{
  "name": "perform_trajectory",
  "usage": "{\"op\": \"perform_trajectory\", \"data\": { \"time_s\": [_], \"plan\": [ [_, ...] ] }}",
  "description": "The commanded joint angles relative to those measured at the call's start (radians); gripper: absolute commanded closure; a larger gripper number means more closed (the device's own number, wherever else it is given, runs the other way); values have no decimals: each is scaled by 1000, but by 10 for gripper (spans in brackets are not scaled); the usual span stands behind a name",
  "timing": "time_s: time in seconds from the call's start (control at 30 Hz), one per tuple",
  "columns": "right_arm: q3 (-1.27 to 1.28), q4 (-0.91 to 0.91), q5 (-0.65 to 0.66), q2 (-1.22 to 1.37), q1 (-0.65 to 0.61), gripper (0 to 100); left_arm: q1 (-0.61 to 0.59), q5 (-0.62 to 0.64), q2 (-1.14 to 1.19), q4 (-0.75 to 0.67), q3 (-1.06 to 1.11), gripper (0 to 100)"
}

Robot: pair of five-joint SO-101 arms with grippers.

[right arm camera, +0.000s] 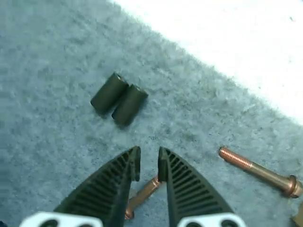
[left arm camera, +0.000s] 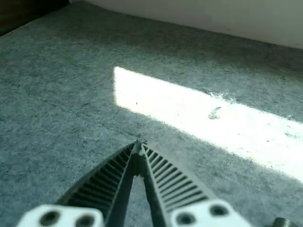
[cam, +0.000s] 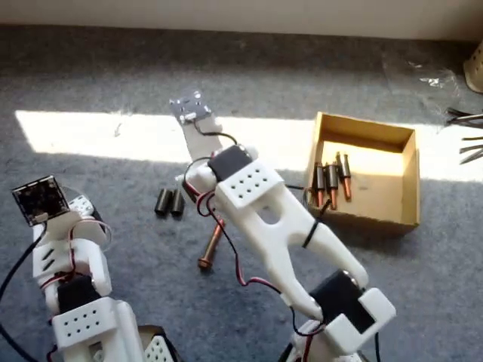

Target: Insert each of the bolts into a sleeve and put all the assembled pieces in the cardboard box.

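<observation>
While the left gripper (left arm camera: 138, 147) rests with its ribbed fingers pressed together over bare grey carpet (left arm camera: 57, 94), the right gripper (right arm camera: 149, 163) hangs slightly spread above one copper-coloured metal bolt (right arm camera: 142, 194). A second bolt (right arm camera: 258, 171) lies near. Two short dark cylindrical sleeves (right arm camera: 118, 98) touch side by side, with open carpet around them. Well apart, the open square cardboard box (cam: 411, 177) holds three assembled pieces (cam: 332, 179) by the wall nearest the arm.

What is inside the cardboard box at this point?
Three bolt-and-sleeve pieces lie side by side near one side wall of the cardboard box; the rest of its floor looks bare. The dark sleeves cover how far each bolt goes in.
</observation>
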Motion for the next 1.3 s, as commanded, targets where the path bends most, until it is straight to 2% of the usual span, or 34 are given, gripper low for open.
{"op": "perform_trajectory", "data": {
  "time_s": [0.0,0.13,0.33,0.5,0.63,0.87,1.1,1.27],
  "plan": [
    [-220,51,-127,77,-21,943,-10,-5,-12,-18,-2,995],
    [-371,82,-229,194,-22,943,-10,-5,-12,-18,-2,995],
    [-562,124,-215,383,-16,943,-8,-5,-12,-18,2,995],
    [-702,180,-267,516,-2,943,-5,-6,-12,-63,39,995],
    [-762,180,-311,599,39,943,-10,-6,-12,-115,62,995],
    [-820,177,-315,733,47,943,8,-6,-12,-117,76,995],
    [-883,229,-559,768,44,943,8,-6,-12,-117,77,995],
    [-960,288,-628,769,13,943,8,-6,-12,-117,77,995]
  ]
}}
